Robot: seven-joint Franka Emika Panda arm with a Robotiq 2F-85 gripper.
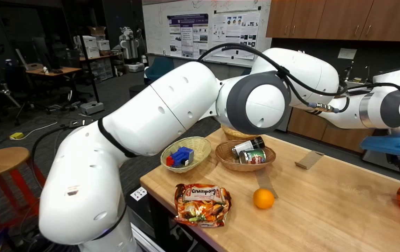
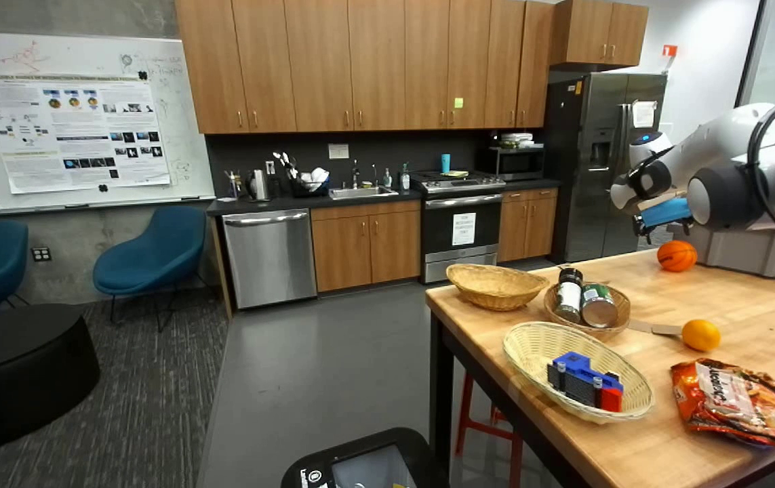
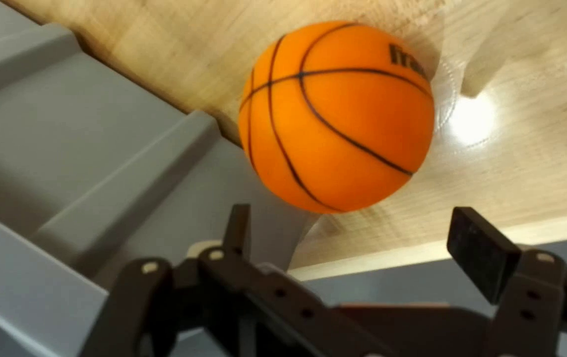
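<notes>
1. Orange basketball point(image 3: 338, 119): rests on the tabletop point(image 1: 325, 217), at the right of an exterior view. It is not held.
2. Jaws: set wide apart, with nothing between them. The fingertips point(image 3: 481, 253) are near the basketball and stand off it in the wrist view.
3. Grey bin point(image 3: 129, 119): located just beside the basketball. Whether the two touch cannot be determined.
4. Progress (judgement): the jaws are spread and positioned near the basketball. Contact and grip are not made.
5. Orange fruit point(image 1: 263, 198) and red packet point(image 1: 203, 206): both lie on the tabletop, left of the basketball in that exterior view. The packet is at the near left edge; the fruit lies to its right, apart from it.
6. Brown basket point(image 1: 247, 167): located on the far side of the fruit. Contents: black-capped bottle point(image 1: 245, 146) and can point(image 1: 252, 156). Pale basket point(image 1: 203, 150), to its left, contains a blue toy point(image 1: 180, 156).
7. Markings: the packet reads "Champong". Lettering on the basketball begins "fra"; the remainder curves out of view. Can label: not fully legible. Sign point(image 2: 464, 228) on the oven point(image 2: 438, 230): too small to read reliably.
</notes>
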